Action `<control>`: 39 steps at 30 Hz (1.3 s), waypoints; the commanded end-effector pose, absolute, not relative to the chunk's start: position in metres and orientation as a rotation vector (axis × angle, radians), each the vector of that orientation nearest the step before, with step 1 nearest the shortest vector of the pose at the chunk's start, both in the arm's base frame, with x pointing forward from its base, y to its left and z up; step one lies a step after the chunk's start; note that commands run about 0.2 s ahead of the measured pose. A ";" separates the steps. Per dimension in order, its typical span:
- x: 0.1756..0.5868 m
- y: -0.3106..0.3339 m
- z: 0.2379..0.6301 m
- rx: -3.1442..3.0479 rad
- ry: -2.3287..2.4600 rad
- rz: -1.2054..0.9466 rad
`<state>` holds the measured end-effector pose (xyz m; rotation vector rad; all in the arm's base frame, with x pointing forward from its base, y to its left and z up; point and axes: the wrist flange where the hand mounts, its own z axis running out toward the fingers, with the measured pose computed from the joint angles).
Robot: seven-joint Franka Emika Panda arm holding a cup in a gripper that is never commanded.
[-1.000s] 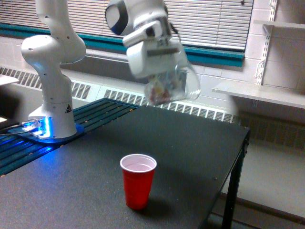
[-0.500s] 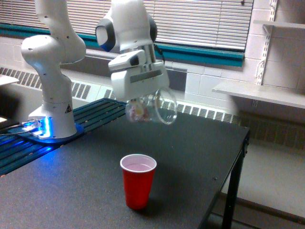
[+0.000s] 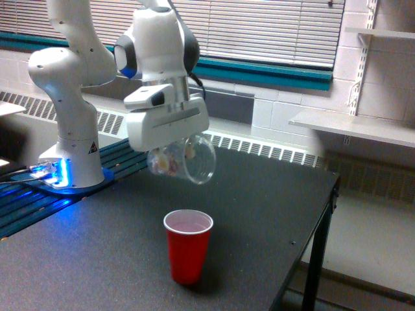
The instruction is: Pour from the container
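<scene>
The gripper [image 3: 170,146] pinches the container [image 3: 181,159] from above, its fingers pressed against the clear wall; the container hangs in the air above the red cup [image 3: 188,245] and a little toward the exterior view's left of it, well apart from its rim. It lies tipped nearly on its side, the open mouth facing the exterior view's right and slightly down; the small whitish and tan bits sit bunched at the closed end, away from the mouth. Nothing is seen falling, and the red cup shows only its pale inside; so the pour appears barely begun. What seems left is to bring the mouth over the red cup, tilt further, and empty the bits; the red cup stands upright on the dark table [image 3: 259,194].
</scene>
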<state>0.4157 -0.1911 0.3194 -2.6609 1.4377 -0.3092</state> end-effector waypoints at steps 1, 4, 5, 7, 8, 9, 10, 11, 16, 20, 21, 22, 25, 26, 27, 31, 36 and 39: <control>0.408 -0.189 0.306 -2.675 1.412 -0.251; 0.406 -0.191 0.300 -2.678 1.413 -0.222; 0.405 -0.191 0.298 -2.680 1.413 -0.212; 0.404 -0.192 0.295 -2.683 1.412 -0.189; 0.403 -0.192 0.293 -2.685 1.413 -0.177; 0.402 -0.193 0.291 -2.687 1.414 -0.167; 0.402 -0.193 0.290 -2.689 1.410 -0.158; 0.401 -0.193 0.288 -2.687 1.408 -0.149; 0.399 -0.196 0.280 -2.684 1.420 -0.105; 0.398 -0.201 0.276 -2.689 1.425 -0.081; 0.397 -0.203 0.275 -2.689 1.430 -0.079; 0.397 -0.205 0.275 -2.689 1.435 -0.080; 0.397 -0.210 0.274 -2.686 1.453 -0.083; 0.397 -0.212 0.275 -2.685 1.459 -0.085; 0.397 -0.214 0.275 -2.683 1.465 -0.087; 0.396 -0.221 0.276 -2.676 1.486 -0.097; 0.393 -0.228 0.276 -2.676 1.513 -0.092; 0.391 -0.232 0.277 -2.681 1.520 -0.074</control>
